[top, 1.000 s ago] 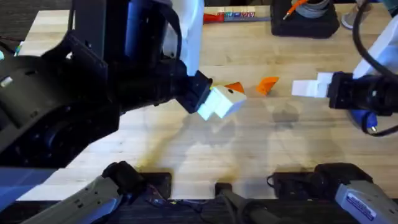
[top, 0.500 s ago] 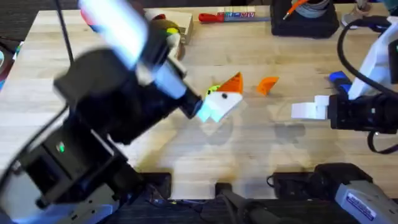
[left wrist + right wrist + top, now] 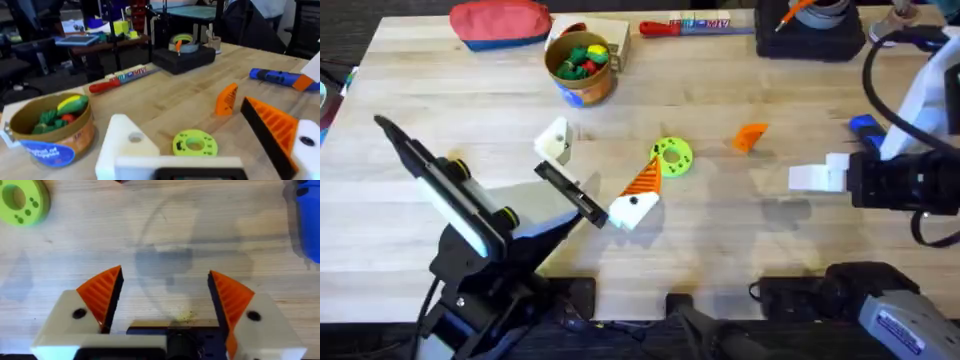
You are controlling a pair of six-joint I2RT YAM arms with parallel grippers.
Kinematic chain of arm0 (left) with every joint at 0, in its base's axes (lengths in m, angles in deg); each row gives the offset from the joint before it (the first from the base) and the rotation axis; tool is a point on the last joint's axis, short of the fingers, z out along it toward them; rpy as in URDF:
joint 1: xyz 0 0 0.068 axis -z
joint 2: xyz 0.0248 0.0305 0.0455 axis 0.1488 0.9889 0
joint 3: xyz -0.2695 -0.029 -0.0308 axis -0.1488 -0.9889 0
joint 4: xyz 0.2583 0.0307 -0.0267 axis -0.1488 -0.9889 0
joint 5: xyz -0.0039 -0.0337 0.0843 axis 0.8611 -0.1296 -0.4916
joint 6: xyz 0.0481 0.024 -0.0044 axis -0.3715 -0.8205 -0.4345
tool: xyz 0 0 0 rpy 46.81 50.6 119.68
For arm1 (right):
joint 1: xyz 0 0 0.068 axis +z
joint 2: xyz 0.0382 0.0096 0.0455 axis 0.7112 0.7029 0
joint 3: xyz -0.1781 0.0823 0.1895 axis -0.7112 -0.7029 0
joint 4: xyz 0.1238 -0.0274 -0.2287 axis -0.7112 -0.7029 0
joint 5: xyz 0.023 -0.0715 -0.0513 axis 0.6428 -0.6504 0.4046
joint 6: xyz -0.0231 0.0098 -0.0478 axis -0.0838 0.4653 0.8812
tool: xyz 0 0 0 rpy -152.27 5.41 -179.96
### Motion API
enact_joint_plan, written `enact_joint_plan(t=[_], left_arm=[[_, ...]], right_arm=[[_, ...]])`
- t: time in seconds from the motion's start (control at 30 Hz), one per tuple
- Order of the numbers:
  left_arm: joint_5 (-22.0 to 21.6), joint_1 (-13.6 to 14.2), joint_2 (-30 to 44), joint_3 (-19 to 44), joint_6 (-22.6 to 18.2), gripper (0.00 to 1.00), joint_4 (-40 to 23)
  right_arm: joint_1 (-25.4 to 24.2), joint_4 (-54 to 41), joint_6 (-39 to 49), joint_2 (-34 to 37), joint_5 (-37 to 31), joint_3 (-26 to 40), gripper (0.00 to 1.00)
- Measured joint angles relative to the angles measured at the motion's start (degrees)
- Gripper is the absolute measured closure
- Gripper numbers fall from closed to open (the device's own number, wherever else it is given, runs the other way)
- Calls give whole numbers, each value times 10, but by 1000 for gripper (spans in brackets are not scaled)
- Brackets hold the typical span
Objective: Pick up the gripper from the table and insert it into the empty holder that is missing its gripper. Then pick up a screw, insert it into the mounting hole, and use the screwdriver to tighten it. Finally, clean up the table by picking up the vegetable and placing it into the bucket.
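My left gripper (image 3: pixel 595 178) stands wide open and holds nothing: one finger bears its orange pad, the other is the empty holder (image 3: pixel 556 140). My right gripper (image 3: pixel 165 297) also gapes empty above bare table (image 3: pixel 720 250). The loose orange pad lies just beyond the green disc (image 3: pixel 672 156), between both.

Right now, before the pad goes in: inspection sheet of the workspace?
Surface: wooden table, light planks.
Job's things: orange pad lying loose; empty holder on the left gripper; screwdriver lying flat; bucket holding toy vegetables.
Clutter: green disc, red pouch, red-handled tool, black box.
Grippers: left gripper open, one pad fitted; right gripper open, both pads on.
Cables: black cable at the right edge.
Surroundings: desks behind the table.
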Motion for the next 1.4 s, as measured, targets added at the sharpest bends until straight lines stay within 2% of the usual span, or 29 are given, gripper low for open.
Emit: enact_joint_plan(t=[0.17,0.3,0.57,0.8,0.83,0.87,1.13,1.27,1.4], left_arm=[[51,-52,-16,-8,49,15,-76],[75,-72,-15,-8,84,14,-75],[93,-73,-15,-8,107,14,-73],[97,-73,-15,-8,109,14,-73],[97,-73,-15,-8,109,14,-73],[97,-73,-15,-8,109,14,-73],[104,-73,-15,-8,109,14,-73],[131,-73,-15,-8,109,14,-73],[173,-73,-15,-8,109,14,-71]], right_arm=[[0,0,0,0,0,0,10],[0,0,0,0,0,0,10],[0,0,0,0,0,0,10],[0,0,0,0,0,0,10],[0,59,1,0,-21,0,10],[0,77,2,0,-23,0,10],[0,112,2,0,10,0,11],[0,220,5,10,55,0,10],[10,262,61,50,98,1,10]])
